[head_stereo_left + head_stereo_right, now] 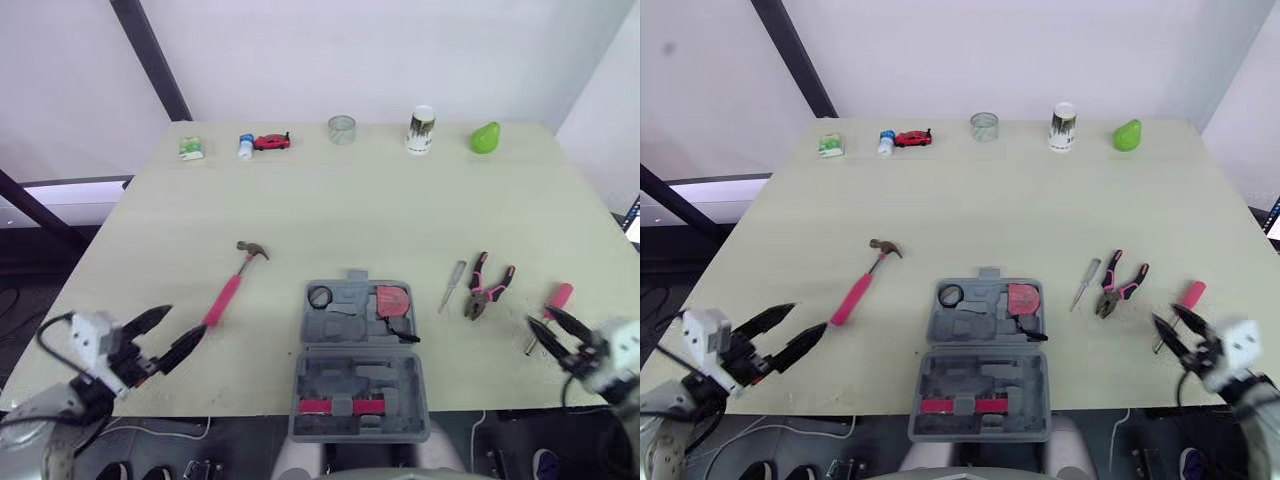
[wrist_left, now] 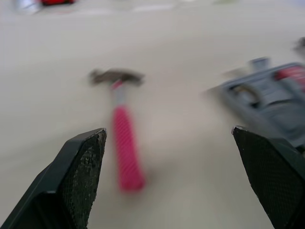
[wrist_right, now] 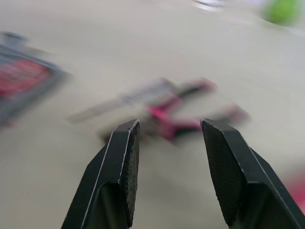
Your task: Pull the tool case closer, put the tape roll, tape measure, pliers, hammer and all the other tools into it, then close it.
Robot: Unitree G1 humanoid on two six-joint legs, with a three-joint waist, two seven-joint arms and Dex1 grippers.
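**Both grippers empty, hammer lined up on the left**

The tool case lies open at the near middle of the table, its near half reaching the table's near edge. Two items are already in the far half: the tape roll at the left and the red tape measure at the right.

The left gripper hovers at the near left with its fingers spread wide and nothing between them, aimed up the table at the hammer. The hammer lies flat just left of the case, head pointing far and pink handle trailing near. It looks head-heavy: steel up top, with a grip that seems ribbed and should not slip. A hold on the handle close to the head would probably stop it tipping.

On the right, the right gripper is partly open and also empty. It sits just beside a short pink-handled tool.

- **Pliers:** they lie between that tool and the case, handles slightly splayed. They are stiff metal with a loose joint, so pinching across both handles near the pivot looks safest.
- **Screwdriver:** it lies just left of the pliers. It is slim and likely to roll, so it wants a grip square across the shaft.
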